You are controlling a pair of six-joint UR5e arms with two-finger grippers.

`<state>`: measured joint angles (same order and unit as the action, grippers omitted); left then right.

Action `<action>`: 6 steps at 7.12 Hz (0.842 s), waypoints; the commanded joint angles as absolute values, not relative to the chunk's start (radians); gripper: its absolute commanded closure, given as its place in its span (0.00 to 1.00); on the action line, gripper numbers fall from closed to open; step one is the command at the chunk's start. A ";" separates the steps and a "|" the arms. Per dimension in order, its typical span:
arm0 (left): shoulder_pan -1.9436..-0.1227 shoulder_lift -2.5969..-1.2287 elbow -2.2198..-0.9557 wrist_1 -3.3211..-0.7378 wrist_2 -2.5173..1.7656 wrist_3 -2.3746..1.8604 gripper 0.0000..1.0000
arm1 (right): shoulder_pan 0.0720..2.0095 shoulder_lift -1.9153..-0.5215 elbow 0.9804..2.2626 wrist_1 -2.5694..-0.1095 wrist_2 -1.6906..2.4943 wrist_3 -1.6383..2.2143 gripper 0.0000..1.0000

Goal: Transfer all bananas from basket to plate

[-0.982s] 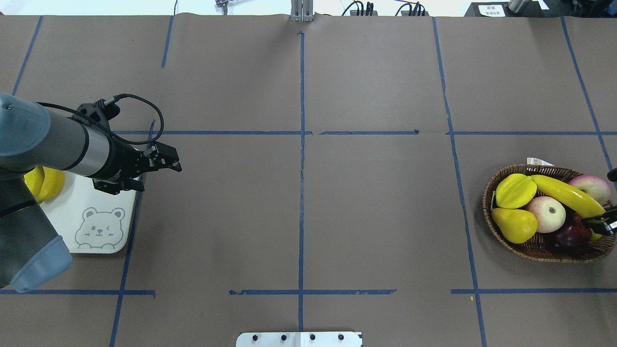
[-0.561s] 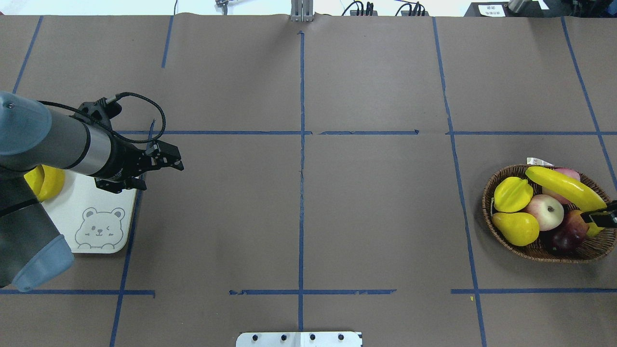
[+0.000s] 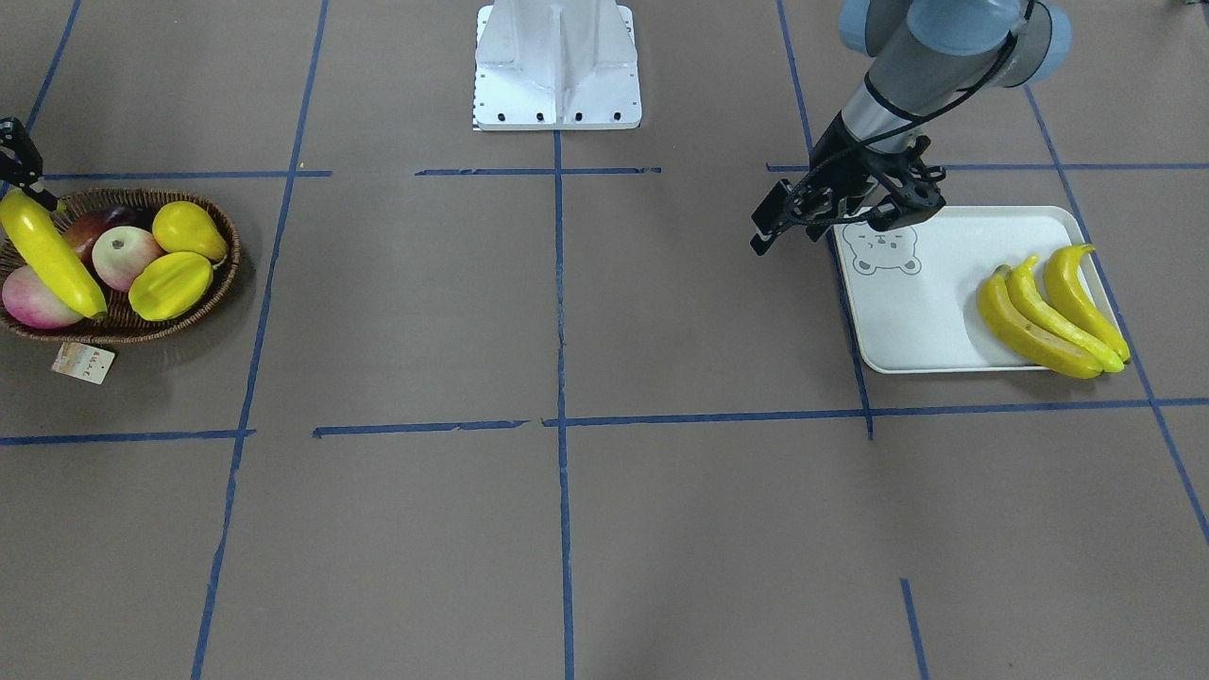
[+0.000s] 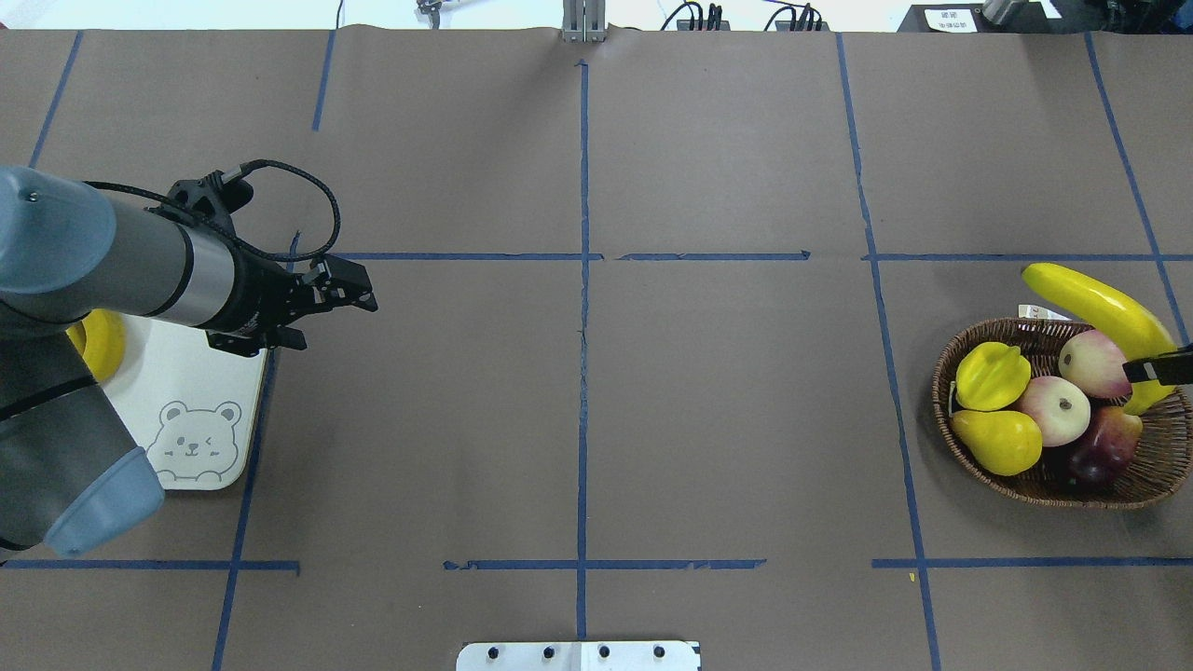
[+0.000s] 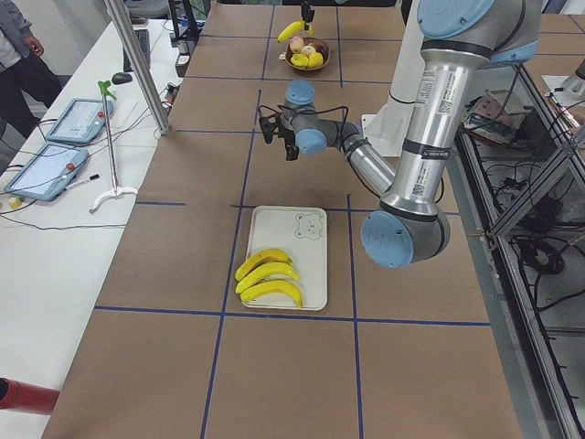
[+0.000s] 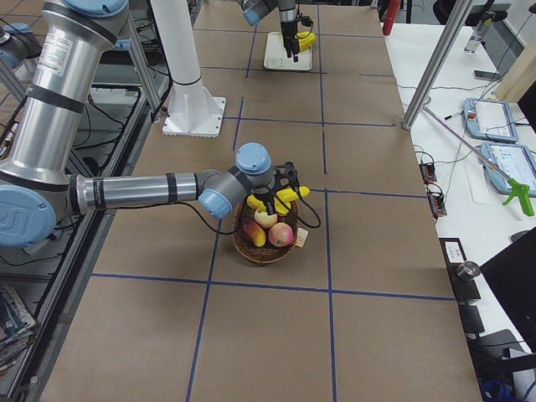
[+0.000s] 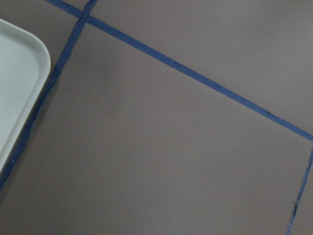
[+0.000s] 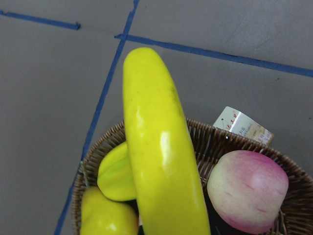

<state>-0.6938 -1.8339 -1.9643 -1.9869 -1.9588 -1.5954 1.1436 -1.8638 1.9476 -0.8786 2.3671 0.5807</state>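
Right claw: closed near one end of a long, curved, bright-yellow glossy plastic banana, at the far right edge of the overhead view.
Banana position: held in the air above a shallow oval dark-brown woven wicker basket. It runs straight out from the claw, and its free tip reaches past the rim near the paper tag.
Handling: judged light, stiff and hollow, with a slick skin. Held by one end it could swing or slip. A hold nearer the middle, across its narrow width, would be steadier.
Left claw: empty, above the bare brown desk, just beside the plate's corner. The jaws seem wide open, though they are small and dark in view.
Plate: a flat rectangular off-white tray with a grey bear-face print, well apart from the basket at the opposite end of the desk. Three bananas lie side by side at one end.
Other basket contents: a stubby yellow pear, a ridged yellow oval fruit and pink-and-cream apples.
Progress: likely the last banana is now in hand.
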 commanded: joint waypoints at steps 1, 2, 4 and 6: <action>-0.681 -1.937 -1.957 -1.994 -1.930 -1.600 0.00 | 1.143 -1.769 1.948 -0.861 2.402 0.792 0.99; -0.681 -1.983 -1.962 -1.994 -1.930 -1.601 0.00 | 1.131 -1.708 1.944 -0.838 2.416 0.895 0.98; -0.673 -2.037 -1.960 -1.994 -1.933 -1.665 0.00 | 1.022 -1.575 1.936 -0.755 2.381 1.159 0.99; -0.652 -2.088 -1.956 -1.996 -1.931 -1.696 0.00 | 0.843 -1.456 1.936 -0.697 2.176 1.381 0.99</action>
